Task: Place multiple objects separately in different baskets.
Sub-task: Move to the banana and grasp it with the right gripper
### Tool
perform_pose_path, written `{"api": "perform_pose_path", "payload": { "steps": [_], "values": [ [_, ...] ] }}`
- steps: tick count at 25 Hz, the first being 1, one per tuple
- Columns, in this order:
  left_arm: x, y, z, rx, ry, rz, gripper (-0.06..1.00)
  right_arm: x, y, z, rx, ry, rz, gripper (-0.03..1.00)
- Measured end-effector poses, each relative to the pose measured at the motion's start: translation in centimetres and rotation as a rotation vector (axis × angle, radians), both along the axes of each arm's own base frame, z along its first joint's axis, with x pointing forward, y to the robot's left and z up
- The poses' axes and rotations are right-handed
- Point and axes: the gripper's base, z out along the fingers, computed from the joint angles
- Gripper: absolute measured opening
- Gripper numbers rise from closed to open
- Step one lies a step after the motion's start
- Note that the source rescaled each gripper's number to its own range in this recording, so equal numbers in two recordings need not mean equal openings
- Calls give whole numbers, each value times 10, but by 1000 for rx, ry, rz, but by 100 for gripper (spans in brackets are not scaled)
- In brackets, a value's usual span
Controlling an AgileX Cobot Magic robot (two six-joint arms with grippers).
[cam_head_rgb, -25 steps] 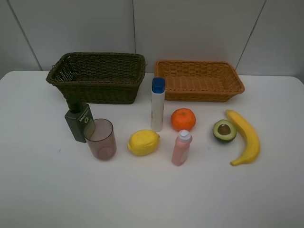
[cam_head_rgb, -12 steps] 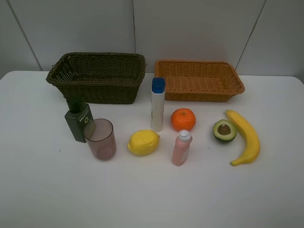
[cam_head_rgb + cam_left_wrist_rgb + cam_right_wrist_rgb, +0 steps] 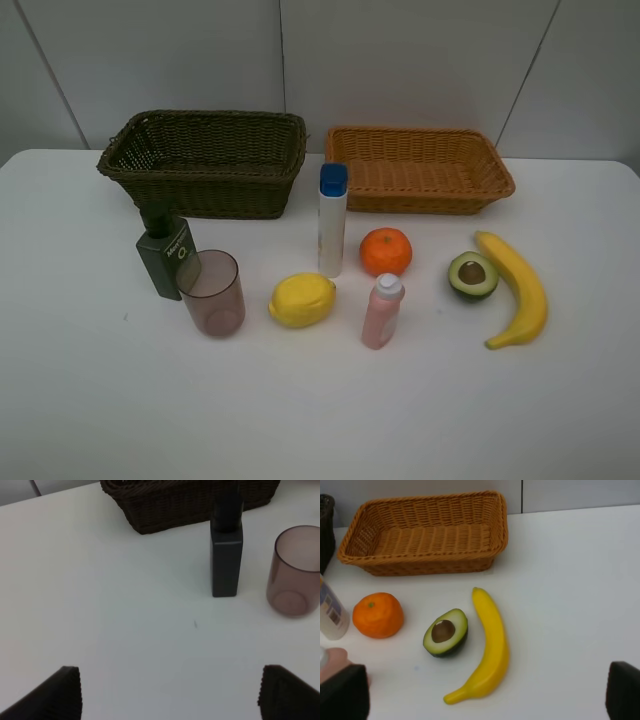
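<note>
Both baskets stand at the back of the table, the dark brown one (image 3: 210,190) on the left and the orange-tan one (image 3: 420,197) on the right. In front of them are a green pump bottle (image 3: 165,255), pinkish tumbler (image 3: 212,293), lemon (image 3: 301,300), tall blue-capped bottle (image 3: 332,222), orange (image 3: 386,251), small pink bottle (image 3: 382,312), halved avocado (image 3: 473,275) and banana (image 3: 517,288). My left gripper (image 3: 170,695) is open, short of the pump bottle (image 3: 227,555) and tumbler (image 3: 296,570). My right gripper (image 3: 482,692) is open, well short of the banana (image 3: 489,650) and avocado (image 3: 446,632).
Everything rests on a white table (image 3: 320,420), with a grey panelled wall (image 3: 400,60) behind the baskets. Neither arm shows in the high view.
</note>
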Motion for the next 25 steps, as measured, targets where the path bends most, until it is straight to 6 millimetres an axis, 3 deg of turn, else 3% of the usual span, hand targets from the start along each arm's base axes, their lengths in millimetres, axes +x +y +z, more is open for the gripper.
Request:
{"api": "perform_pose_path", "payload": {
  "steps": [4,11,16,25],
  "values": [
    [0,0,0,0,0,0,95,19,1,17,-2,63,0,100],
    [0,0,0,0,0,0,95,72,2,36,-8,227,0,100],
    [0,0,0,0,0,0,95,118,4,27,-13,385,0,100],
    [0,0,0,0,0,0,95,186,6,-12,-19,545,2,100]
  ]
}}
